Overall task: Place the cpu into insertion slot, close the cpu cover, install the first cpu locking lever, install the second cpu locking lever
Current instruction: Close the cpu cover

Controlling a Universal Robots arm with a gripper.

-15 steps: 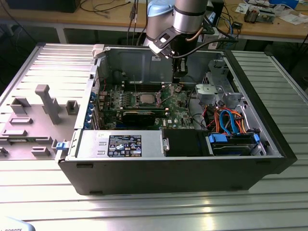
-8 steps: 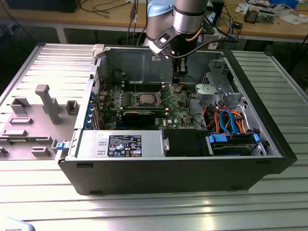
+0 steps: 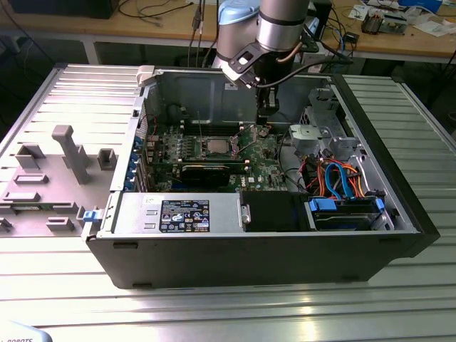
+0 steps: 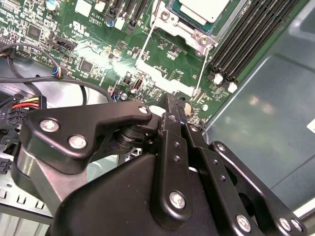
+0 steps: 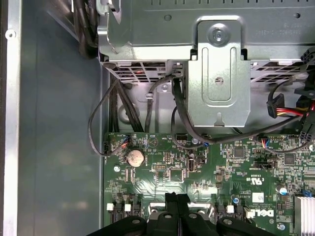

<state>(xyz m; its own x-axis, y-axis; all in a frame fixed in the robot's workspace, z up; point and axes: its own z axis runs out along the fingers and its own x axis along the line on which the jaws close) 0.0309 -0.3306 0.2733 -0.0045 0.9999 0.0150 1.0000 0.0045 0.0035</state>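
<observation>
The cpu (image 3: pixel 216 147) lies flat in the insertion slot (image 3: pixel 216 152) on the green board; its silvery top (image 4: pixel 204 9) shows in the second wrist view. The cpu cover (image 4: pixel 191 30) stands open as a metal frame beside the chip. Two thin wire levers (image 4: pixel 149 39) (image 4: pixel 202 73) stand free beside the socket, unlatched. My gripper (image 3: pixel 264 122) hangs over the board on the exterior view's right of the socket, apart from it. Its black fingers (image 4: pixel 172 110) (image 5: pixel 171 204) are pressed together with nothing between them.
Memory slots (image 4: pixel 251 34) run beside the socket. A long black card (image 3: pixel 206 171) lies in front of it. A metal drive cage (image 5: pixel 219 69) with black cables (image 5: pixel 177 113) stands close to the gripper. The case's walls (image 3: pixel 192 92) ring the board.
</observation>
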